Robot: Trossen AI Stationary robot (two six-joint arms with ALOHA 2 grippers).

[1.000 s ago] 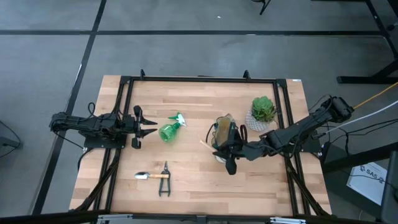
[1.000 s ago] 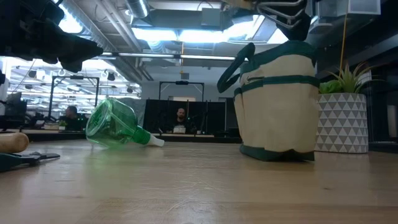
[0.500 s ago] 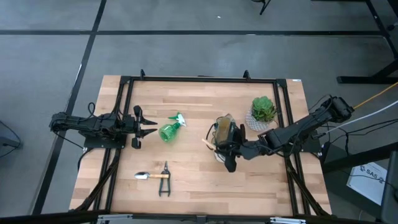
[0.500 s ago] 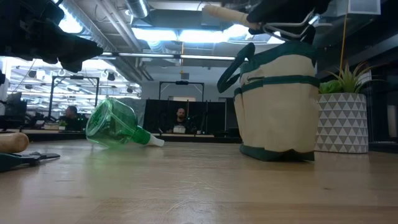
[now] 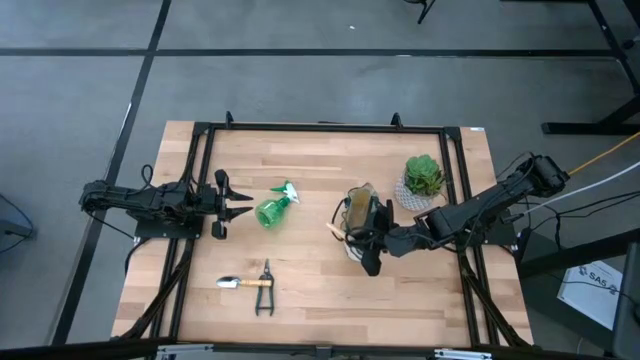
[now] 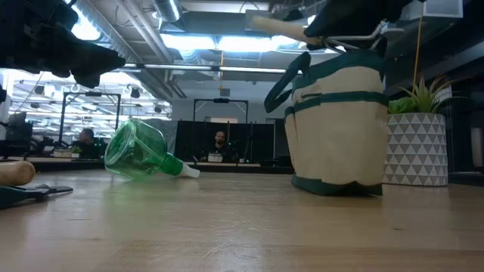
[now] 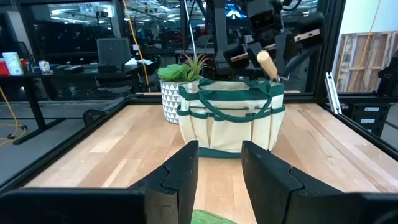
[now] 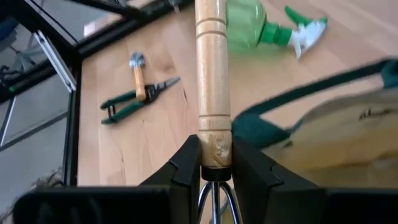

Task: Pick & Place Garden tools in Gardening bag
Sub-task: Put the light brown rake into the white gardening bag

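The right pincer (image 8: 215,163) is black and clasps a hand rake (image 8: 212,81) with a pale tan wooden handle. Beneath it sits the beige bag (image 7: 231,121) with dark green trim. Beyond lie a translucent green spray bottle (image 8: 261,28) with white nozzle, green-handled shears (image 8: 134,101), and a light wood-striped desk (image 5: 310,290).

overhead, table-level, 2 wrist cameras

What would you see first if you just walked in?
Probably the right gripper holding a wooden-handled rake just above the beige bag in the middle of the table. Next, the green spray bottle lying on its side in front of the waiting left gripper, and the plant beside the bag.
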